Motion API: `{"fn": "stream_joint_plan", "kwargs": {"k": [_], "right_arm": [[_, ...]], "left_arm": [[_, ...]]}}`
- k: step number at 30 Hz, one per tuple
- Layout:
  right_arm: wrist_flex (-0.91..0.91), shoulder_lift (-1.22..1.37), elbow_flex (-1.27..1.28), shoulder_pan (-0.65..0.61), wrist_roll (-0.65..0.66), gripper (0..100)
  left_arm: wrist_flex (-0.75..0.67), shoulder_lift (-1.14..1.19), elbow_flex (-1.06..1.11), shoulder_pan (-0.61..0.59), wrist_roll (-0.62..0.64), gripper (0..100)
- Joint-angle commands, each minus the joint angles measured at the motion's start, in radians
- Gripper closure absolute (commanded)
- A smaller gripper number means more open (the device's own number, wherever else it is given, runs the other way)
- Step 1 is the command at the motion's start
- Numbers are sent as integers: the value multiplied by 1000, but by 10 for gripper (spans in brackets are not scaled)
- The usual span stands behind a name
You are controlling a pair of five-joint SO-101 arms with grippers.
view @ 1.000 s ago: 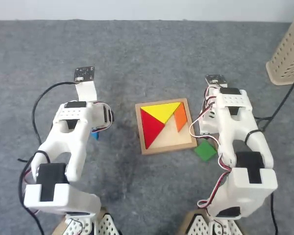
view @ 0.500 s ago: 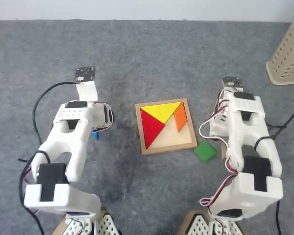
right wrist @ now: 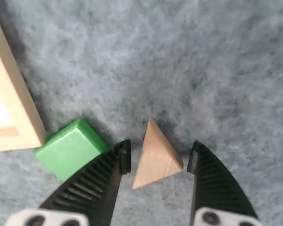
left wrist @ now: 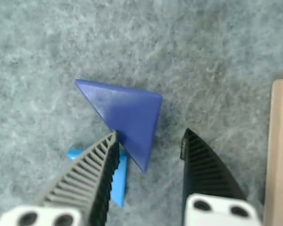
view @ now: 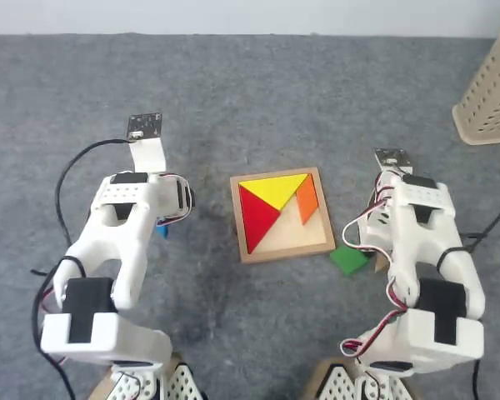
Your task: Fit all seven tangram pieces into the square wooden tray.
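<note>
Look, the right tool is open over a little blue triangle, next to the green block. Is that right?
Not quite. The triangle under the open right tool is plain wood colour, not blue, as the right wrist view shows. It does lie next to the green block.

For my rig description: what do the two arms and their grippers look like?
The left arm and right arm have white plastic shells with black motor blocks. Red and white wires loop beside the right arm; a black cable trails from the left. The left gripper and right gripper have black ribbed fingers.
</note>
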Motion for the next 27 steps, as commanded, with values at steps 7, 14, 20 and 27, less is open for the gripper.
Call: {"fn": "stream_joint_plan", "kwargs": {"k": [7, 14, 20, 27], "right_arm": [[-41, -27, -5, 5, 48, 877], [-28, -94, -63, -77, 52, 880], [64, -179, -149, -165, 52, 880], [133, -236, -161, -150, 114, 880]], "left_arm": [[-15, -54, -5, 2, -15, 792], [-15, -54, -5, 5, -15, 792], [-15, -54, -5, 3, -15, 792], [-15, -54, -5, 2, -15, 792]]}}
